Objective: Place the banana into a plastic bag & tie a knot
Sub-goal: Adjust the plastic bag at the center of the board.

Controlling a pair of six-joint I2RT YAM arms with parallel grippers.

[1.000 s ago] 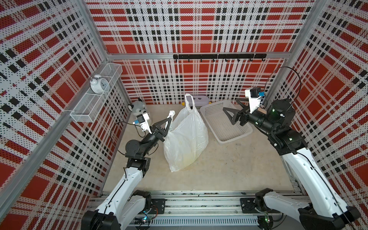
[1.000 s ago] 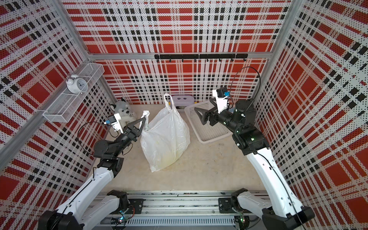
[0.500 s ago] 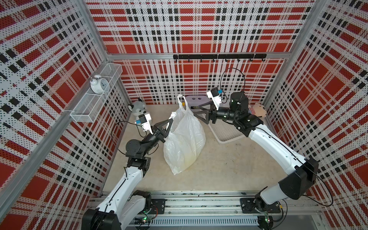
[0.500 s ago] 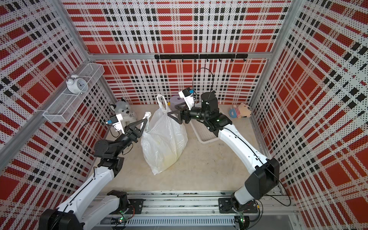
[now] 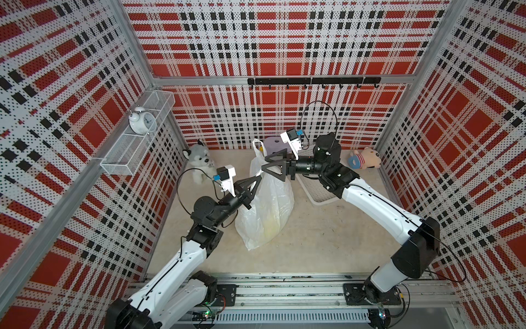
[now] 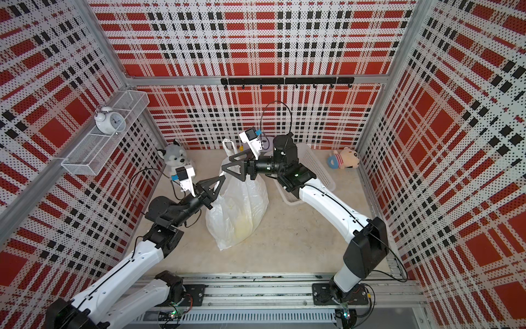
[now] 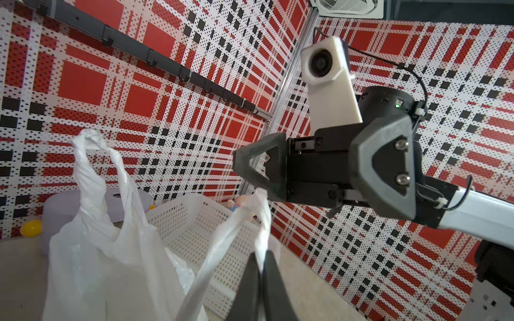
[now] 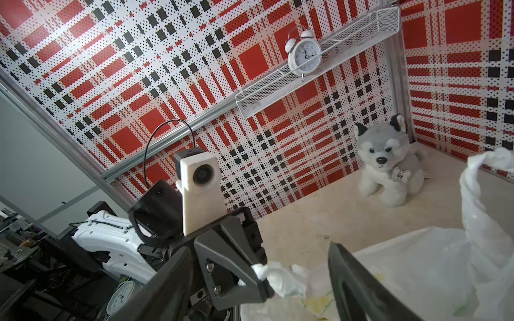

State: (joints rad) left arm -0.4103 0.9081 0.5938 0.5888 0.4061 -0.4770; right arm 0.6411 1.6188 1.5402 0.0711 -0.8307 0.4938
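**Banana bagged, knot not yet begun**

The banana (image 6: 242,225) lies inside the plastic bag (image 5: 267,210), so tying is the step in hand. The left gripper (image 5: 257,178) is clamped on the pinched handle (image 7: 236,222). The right gripper (image 5: 265,163) gapes beside it (holding nothing). Next it likely must seize the held handle's tip.

Camera set: two high views side by side, one close view on each wrist.
Both top views look steeply down from above the front edge toward the back wall (image 5: 284,57). They sit far enough off to hold the whole desk (image 5: 327,228), the bag (image 5: 267,205), the left pincer (image 5: 256,181) and the right pincer (image 5: 264,163), and their fields nearly coincide. The left wrist view sits just behind the left pincer, facing up across the bag to the right pincer, basket (image 7: 200,222) and hook rail (image 7: 155,61). The right wrist view, equally near, faces the opposite way: left pincer, plush dog (image 8: 389,161), clock (image 8: 304,57). Both wrist views share the bag.
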